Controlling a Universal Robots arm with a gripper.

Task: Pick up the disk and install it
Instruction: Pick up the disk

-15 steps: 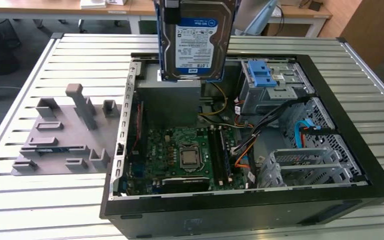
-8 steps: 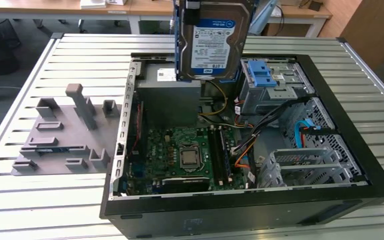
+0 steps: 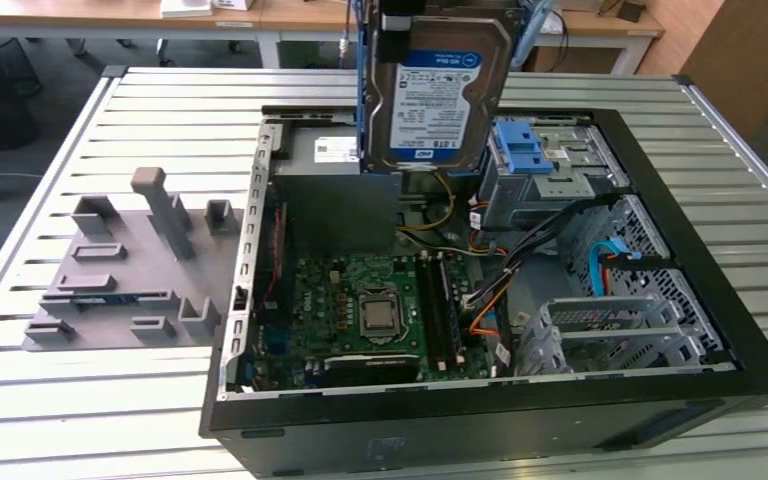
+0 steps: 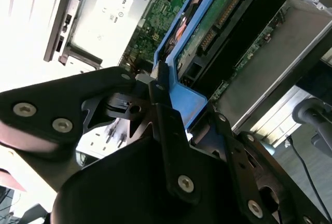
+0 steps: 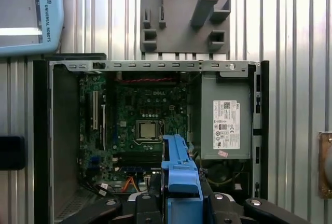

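The gripper (image 4: 187, 107) is closed on the disk (image 3: 431, 95): in the second wrist view its black fingers (image 4: 161, 110) clamp the end tab of the blue bracket (image 4: 193, 103) that frames the drive, and the drive's green circuit side runs away from them. In the exterior view the disk hangs upright in the air with its white-and-blue label facing the camera and the blue bracket showing along both long sides. It is above the open computer case (image 3: 491, 430) and touches nothing inside it. The case lies on its side on the slatted metal table (image 3: 117, 420), reaching almost to the table edge nearest the exterior camera. Inside it the green motherboard (image 3: 357, 300) lies flat, with the grey power supply (image 5: 225, 123) and its white sticker beside it. The grey metal cage with a blue latch (image 3: 534, 165) sits by the case wall on the exterior view's right. A grey moulded fixture (image 3: 117, 270) lies on the table just beside the case, towards the table edge on the exterior view's left. In the first wrist view a blue-edged handheld screen (image 5: 26, 16) rests on the table beyond the case's corner.
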